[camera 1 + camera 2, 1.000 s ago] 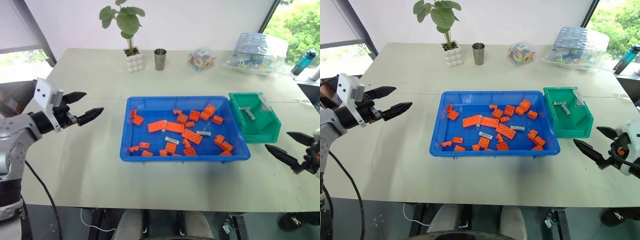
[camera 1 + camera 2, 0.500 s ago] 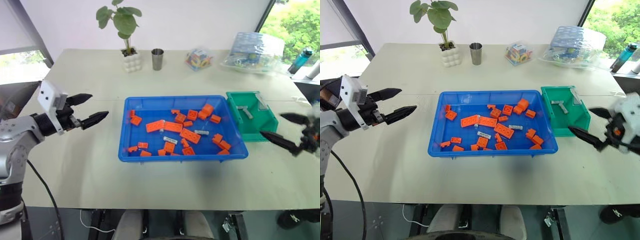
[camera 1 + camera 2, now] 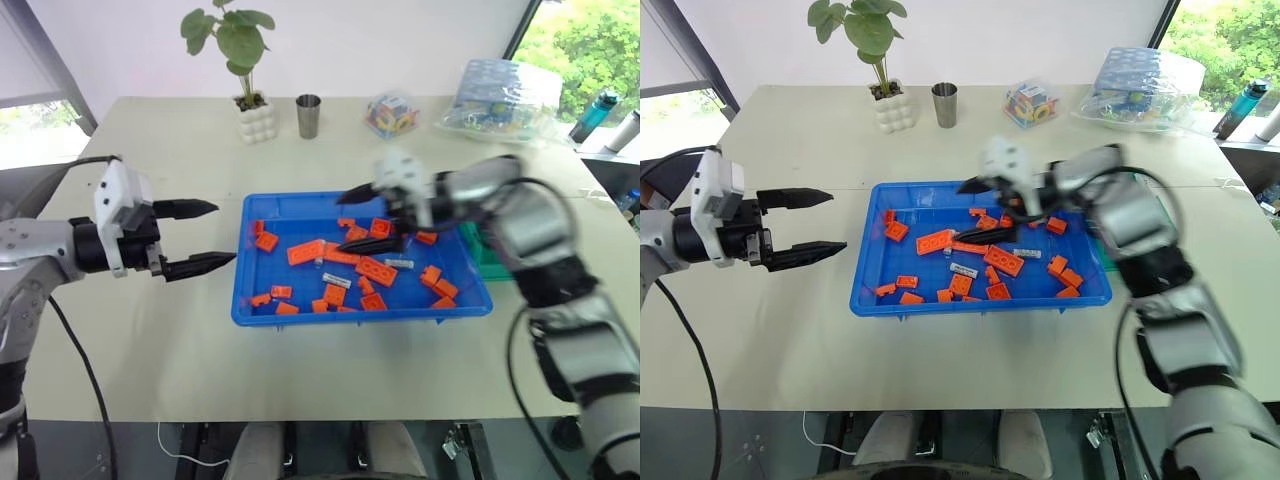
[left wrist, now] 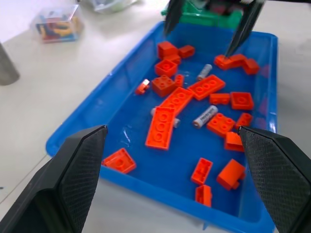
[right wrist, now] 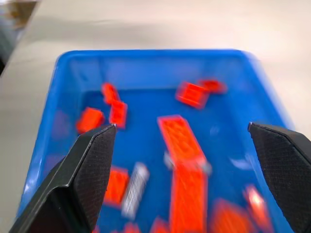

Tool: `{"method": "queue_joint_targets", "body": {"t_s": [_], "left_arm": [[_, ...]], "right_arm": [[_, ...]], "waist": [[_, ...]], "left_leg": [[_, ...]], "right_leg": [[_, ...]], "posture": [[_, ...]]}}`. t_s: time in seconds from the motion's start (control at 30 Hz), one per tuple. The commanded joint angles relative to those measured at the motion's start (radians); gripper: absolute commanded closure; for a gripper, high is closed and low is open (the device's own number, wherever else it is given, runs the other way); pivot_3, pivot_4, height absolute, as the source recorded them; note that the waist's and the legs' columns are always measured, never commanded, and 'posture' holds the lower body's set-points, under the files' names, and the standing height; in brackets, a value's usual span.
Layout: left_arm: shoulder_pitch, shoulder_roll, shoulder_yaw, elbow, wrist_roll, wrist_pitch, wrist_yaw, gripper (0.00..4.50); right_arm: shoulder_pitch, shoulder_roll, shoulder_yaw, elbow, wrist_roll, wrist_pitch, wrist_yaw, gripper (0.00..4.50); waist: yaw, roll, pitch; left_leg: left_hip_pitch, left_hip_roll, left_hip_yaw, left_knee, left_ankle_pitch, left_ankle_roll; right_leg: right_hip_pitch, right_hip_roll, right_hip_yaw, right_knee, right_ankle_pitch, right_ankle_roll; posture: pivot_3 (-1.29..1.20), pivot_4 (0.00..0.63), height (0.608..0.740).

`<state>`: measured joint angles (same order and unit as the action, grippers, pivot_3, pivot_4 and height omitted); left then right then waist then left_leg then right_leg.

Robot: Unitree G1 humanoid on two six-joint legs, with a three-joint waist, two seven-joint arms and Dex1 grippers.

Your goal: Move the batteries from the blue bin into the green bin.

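The blue bin point(image 3: 300, 318) sits mid-table and holds several orange bricks point(image 3: 309, 252) and slim silver batteries, one point(image 3: 340, 281) near its front and one point(image 3: 405, 264) toward its right. My right gripper point(image 3: 360, 218) hovers open over the bin's middle, pointing left, with nothing between its fingers. In the right wrist view a battery point(image 5: 134, 183) lies below those fingers. My left gripper point(image 3: 222, 235) stands open just left of the bin's rim, pointing at it, empty. The green bin point(image 4: 194, 18) stands against the blue bin's right end, mostly hidden behind my right arm.
Along the table's far edge stand a potted plant point(image 3: 255, 118), a metal cup point(image 3: 308, 115), a clear box of coloured pieces point(image 3: 392, 115) and a plastic bag point(image 3: 505, 95). A bottle point(image 3: 590, 112) stands at the far right.
My right arm has swung left from beside the green bin to above the blue bin, gripper still open. My left gripper has edged toward the bin. The camera has shifted slightly.
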<state>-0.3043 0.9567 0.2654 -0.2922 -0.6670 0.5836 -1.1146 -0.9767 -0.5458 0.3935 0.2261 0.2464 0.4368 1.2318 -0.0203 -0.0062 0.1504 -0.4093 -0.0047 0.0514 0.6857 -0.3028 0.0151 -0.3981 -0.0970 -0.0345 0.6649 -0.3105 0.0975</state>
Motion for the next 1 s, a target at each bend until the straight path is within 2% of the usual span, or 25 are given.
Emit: {"method": "queue_joint_targets", "body": {"t_s": [0.03, 0.27, 0.67, 0.77, 0.93, 1.0], "left_arm": [[0.026, 0.003, 0.040, -0.058, -0.024, 0.010, 0.022, 0.00], [0.094, -0.005, 0.066, -0.135, -0.040, 0.022, 0.061, 0.00], [0.096, 0.008, 0.088, -0.158, -0.061, 0.040, 0.084, 0.00], [0.086, 0.005, 0.076, -0.154, -0.057, 0.037, 0.087, 0.00], [0.063, 0.002, 0.057, -0.138, -0.049, 0.030, 0.084, 0.00], [0.053, 0.000, 0.048, -0.126, -0.043, 0.025, 0.081, 0.00]], "right_arm": [[-0.110, 0.107, 0.080, 0.205, -0.123, -0.113, 0.009, 0.04], [-0.210, 0.278, 0.114, 0.518, -0.241, -0.266, 0.011, 0.04], [-0.231, 0.361, 0.071, 0.775, -0.359, -0.410, -0.036, 0.04], [-0.238, 0.371, 0.044, 0.791, -0.354, -0.411, -0.030, 0.86], [-0.235, 0.375, 0.012, 0.771, -0.348, -0.390, 0.002, 3.31], [-0.231, 0.374, 0.004, 0.754, -0.348, -0.380, 0.010, 3.29]], "waist": [[0.002, 0.000, 0.000], [0.000, 0.000, 0.000], [-0.017, 0.000, 0.000], [-0.025, 0.000, 0.001], [-0.026, 0.001, 0.001], [-0.025, 0.001, 0.001]], "left_leg": [[0.000, 0.000, 0.000, 0.000, 0.000, 0.000], [-0.001, -0.002, -0.002, 0.001, 0.000, 0.000], [-0.001, -0.002, -0.002, 0.001, 0.000, -0.001], [-0.001, -0.002, -0.002, 0.000, 0.001, -0.002], [0.000, -0.001, -0.002, -0.001, 0.001, -0.002], [-0.001, -0.001, -0.002, -0.001, 0.001, -0.002]], "right_leg": [[0.000, 0.000, 0.000, 0.001, 0.000, 0.000], [0.000, -0.001, -0.001, 0.001, 0.000, 0.000], [0.000, -0.001, -0.002, 0.001, 0.000, 0.000], [0.000, 0.000, -0.002, 0.001, 0.000, 0.000], [-0.001, 0.000, -0.002, 0.001, 0.000, 0.000], [-0.001, 0.000, -0.002, 0.002, 0.000, 0.000]], "posture": [[0.00, 0.150, 0.716], [0.00, 0.150, 0.716], [0.00, 0.150, 0.716], [0.00, 0.150, 0.716], [0.00, 0.150, 0.716], [0.00, 0.150, 0.716]]}}
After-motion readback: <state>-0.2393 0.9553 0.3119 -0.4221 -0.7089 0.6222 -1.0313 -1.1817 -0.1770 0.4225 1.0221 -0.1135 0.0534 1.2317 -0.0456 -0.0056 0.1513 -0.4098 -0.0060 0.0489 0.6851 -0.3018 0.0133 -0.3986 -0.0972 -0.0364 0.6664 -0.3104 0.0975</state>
